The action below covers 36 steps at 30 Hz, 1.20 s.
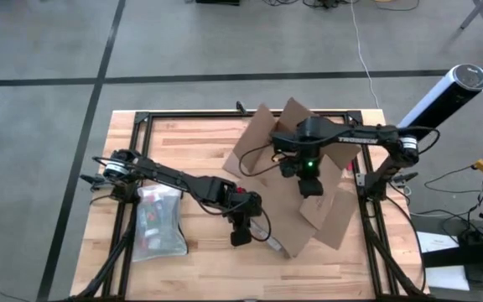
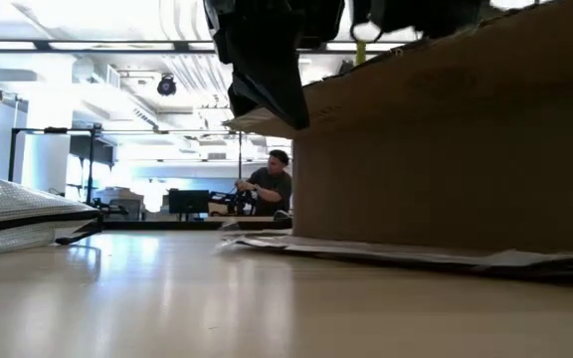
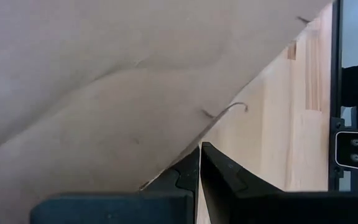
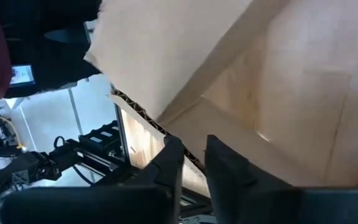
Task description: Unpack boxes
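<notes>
With the cardboard box (image 1: 300, 172) lying flaps-open toward the tabletop's right edge, the right pincer (image 4: 191, 155) should pinch its flap edge firmly before lifting, while the closed, empty left pincer (image 1: 241, 231) steadies the box's near side.

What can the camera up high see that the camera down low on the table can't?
Only the high view shows the whole opened cardboard box with flaps spread, the left gripper by its edge and the right gripper over it. Only the low view shows a person in the room behind. Both show the box's brown cardboard, the mesh pouch and the wooden table.
</notes>
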Each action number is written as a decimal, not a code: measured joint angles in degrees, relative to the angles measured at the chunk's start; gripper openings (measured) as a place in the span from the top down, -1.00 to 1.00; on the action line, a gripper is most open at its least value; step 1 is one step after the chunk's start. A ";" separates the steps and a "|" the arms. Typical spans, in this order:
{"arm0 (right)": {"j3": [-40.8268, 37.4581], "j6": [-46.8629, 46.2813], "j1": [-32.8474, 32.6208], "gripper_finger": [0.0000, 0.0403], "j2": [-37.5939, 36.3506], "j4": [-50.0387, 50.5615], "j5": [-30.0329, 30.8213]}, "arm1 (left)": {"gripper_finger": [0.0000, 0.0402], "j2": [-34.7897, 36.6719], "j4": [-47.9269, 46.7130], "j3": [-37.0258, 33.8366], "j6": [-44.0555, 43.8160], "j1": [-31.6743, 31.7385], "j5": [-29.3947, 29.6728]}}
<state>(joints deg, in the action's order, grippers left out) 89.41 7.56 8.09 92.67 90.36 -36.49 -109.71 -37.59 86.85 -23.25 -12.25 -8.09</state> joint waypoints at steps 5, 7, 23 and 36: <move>-0.02 -5.29 -3.12 0.98 -4.61 0.10 0.28 | 1.00 0.00 -0.97 0.00 0.07 0.74 -0.03; -0.02 -7.83 -4.64 0.99 -6.30 0.03 0.65 | 1.00 0.00 -1.19 0.00 0.09 1.06 -0.15; -4.74 -27.78 -21.23 1.00 -13.85 -0.21 6.43 | 1.00 0.00 -4.45 0.00 0.56 3.18 0.08; -26.05 -38.14 -28.00 1.00 -14.04 -22.64 21.21 | 1.00 0.49 -5.67 0.00 2.01 3.35 0.08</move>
<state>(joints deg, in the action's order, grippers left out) 63.35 -30.57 -19.92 78.63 67.71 -15.28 -109.22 -43.26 86.85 -21.23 -8.90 -8.01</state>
